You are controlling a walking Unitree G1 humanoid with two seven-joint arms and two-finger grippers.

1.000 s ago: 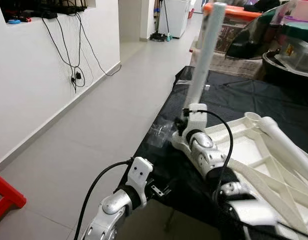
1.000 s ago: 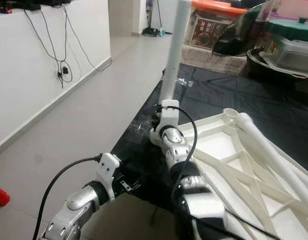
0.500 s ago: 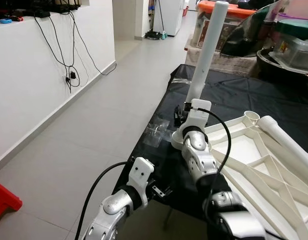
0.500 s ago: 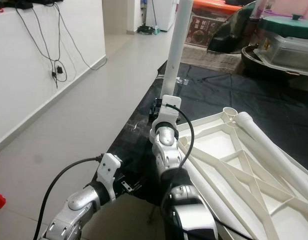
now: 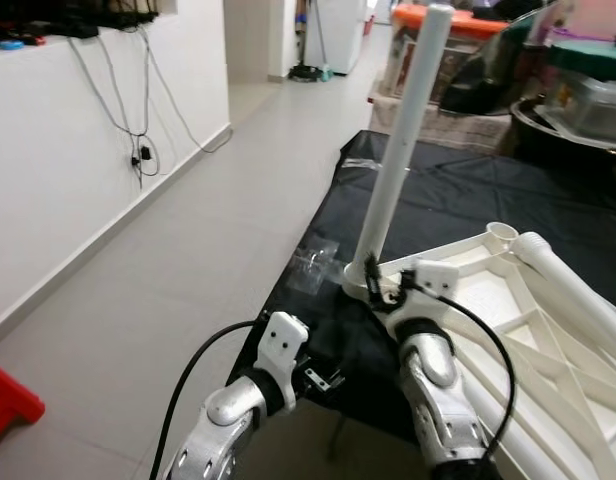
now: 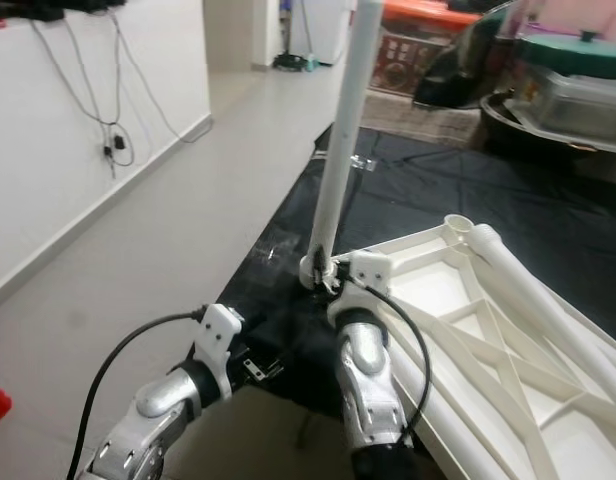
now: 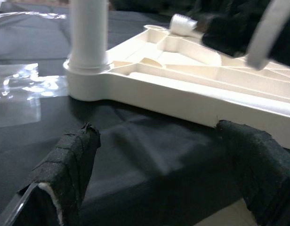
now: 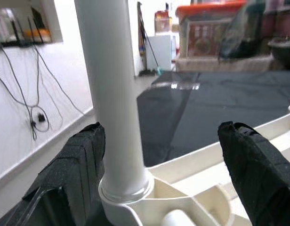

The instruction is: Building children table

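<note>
The left gripper point(image 7: 159, 174) hangs low at the near edge of the black cloth point(image 5: 458, 190), just short of the table frame's corner, its 2 padded fingers point(image 7: 65, 165) spread wide with nothing between them.

Right of it, the table frame point(image 5: 528, 320) lies upside down on the cloth, ribbed underside showing. At the frame's near-left corner socket, the white leg point(image 5: 398, 150) stands seated, its long axis close to vertical, with the top leaning slightly away from the robot and toward the orange-lidded bin point(image 5: 458, 20) behind the frame.

The change is at that leg: 1.0 s ago the right gripper point(image 8: 164, 155) gripped the tube low, near the socket; now it has moved sideways and its fingers point(image 8: 74, 165) stand wide apart, 1 just beside the tube, the other clear. The leg stands unaided, so this leg appears fitted.

Further right along the frame, a second leg point(image 5: 578, 290) lies slanting across the ribs, 1 end near the far corner socket point(image 5: 503, 232).
</note>
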